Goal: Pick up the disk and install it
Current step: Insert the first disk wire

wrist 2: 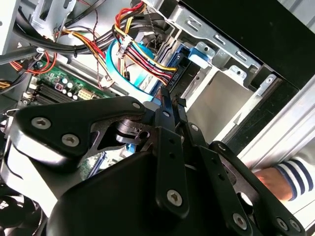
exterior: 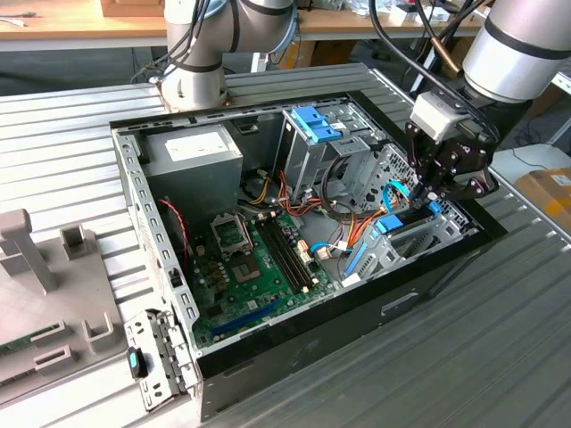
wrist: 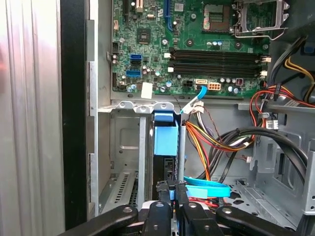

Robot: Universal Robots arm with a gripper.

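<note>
While the arm reaches into the open computer case, you see the tool down at the drive bay on the exterior view's right, near the case's front wall. Its 2 fingers stand nearly together, pinched on the end of the disk, which sits on edge in the bay with its blue rail facing the first wrist view. In the exterior view the disk's blue edge shows just below the tool, slotted between the bay's metal walls. A flat light-blue cable crosses just beside the fingers, and a bundle of red, yellow and orange wires runs past the disk toward the green motherboard. You can see the grey power-supply box at the far corner of the case, and a metal cage with a blue latch standing beside it. The case lies on its side on a ribbed metal table. In the second wrist view a person's striped sleeve shows past the tool's dark linkage, outside the case wall.
</note>
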